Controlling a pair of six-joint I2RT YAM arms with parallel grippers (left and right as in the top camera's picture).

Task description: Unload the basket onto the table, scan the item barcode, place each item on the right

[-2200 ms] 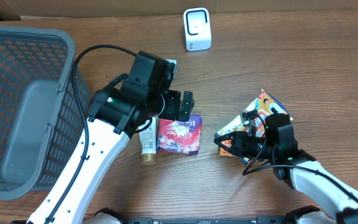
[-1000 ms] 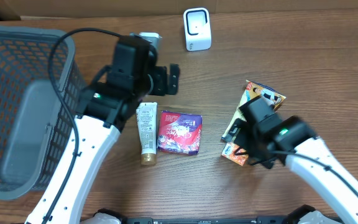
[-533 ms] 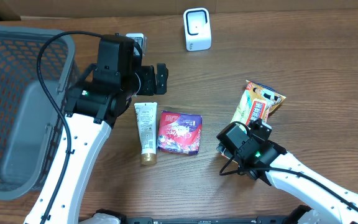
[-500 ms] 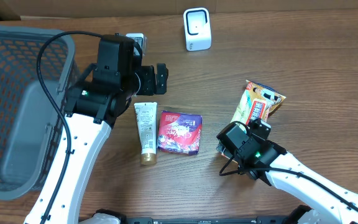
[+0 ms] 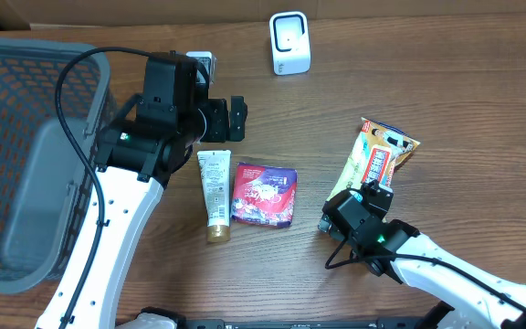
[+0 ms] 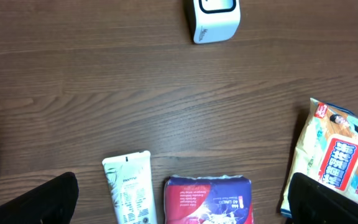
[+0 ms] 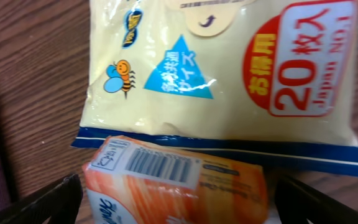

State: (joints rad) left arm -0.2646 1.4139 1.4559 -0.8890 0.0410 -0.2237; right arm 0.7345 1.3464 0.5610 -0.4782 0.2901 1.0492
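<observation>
Left gripper (image 5: 226, 119): fully spread, nothing held; positioned above table (image 5: 446, 100) near tube (image 5: 213, 194).
Right gripper (image 5: 359, 206): fully spread; orange pack (image 7: 173, 183) is seen between fingers (image 7: 39, 202); contact unclear.
Barcode (image 7: 160, 165): faced upward; pack is located at table's front right, against yellow bag (image 7: 229, 81).
Count: one scanner (image 5: 289, 42), one purple packet (image 5: 264, 195), one basket (image 5: 7, 100).

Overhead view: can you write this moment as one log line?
left pincer: open, empty, near tube | right pincer: open, over orange pack, barcode showing | scanner: no item near

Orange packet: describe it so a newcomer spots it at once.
On the right half of the wooden table lies a cream pack of wiping sheets with a red label. At its blue-edged end sits the orange packet, the only one showing a barcode.
</observation>
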